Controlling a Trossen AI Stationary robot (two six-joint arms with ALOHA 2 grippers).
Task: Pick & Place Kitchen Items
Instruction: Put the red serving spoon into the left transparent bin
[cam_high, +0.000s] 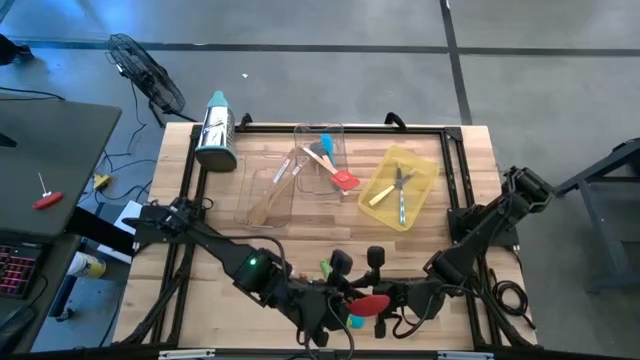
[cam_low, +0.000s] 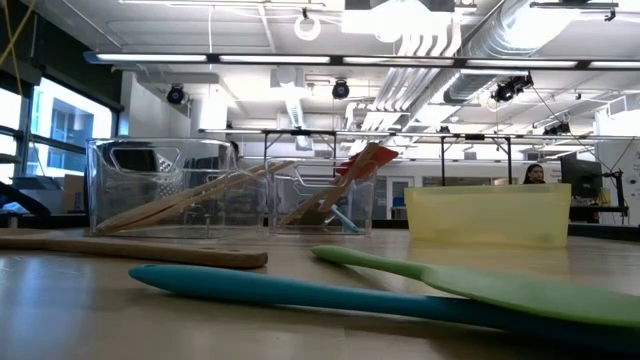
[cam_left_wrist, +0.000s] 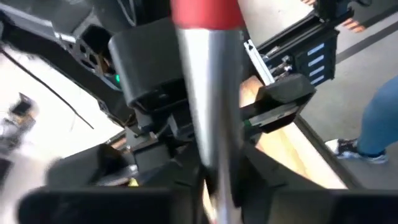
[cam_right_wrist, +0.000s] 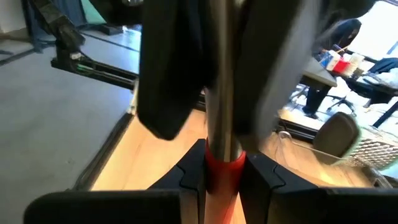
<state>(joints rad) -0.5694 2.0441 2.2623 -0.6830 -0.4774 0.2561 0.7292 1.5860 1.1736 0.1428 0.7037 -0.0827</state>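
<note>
1. You have a light wooden table (cam_high: 470, 150) with a black frame along its edges.
2. Toward its far side two clear trays (cam_high: 268, 190) stand side by side, with a yellow tray (cam_high: 425, 165) to their right.
3. A steel grater with a teal top (cam_high: 215, 130) lies at the far left corner.
4. At the near edge a teal spatula (cam_low: 300, 290), a green spatula (cam_low: 470, 285) and a wooden spoon (cam_low: 130, 250) lie flat on the wood.

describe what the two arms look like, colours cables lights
Both arms are dark, nearly black, built from chunky jointed segments. The left arm shows a small green light on one joint and black cables trailing near its base. The right arm has a loop of black cable beside it. Each end effector has two blocky dark fingers.
</note>
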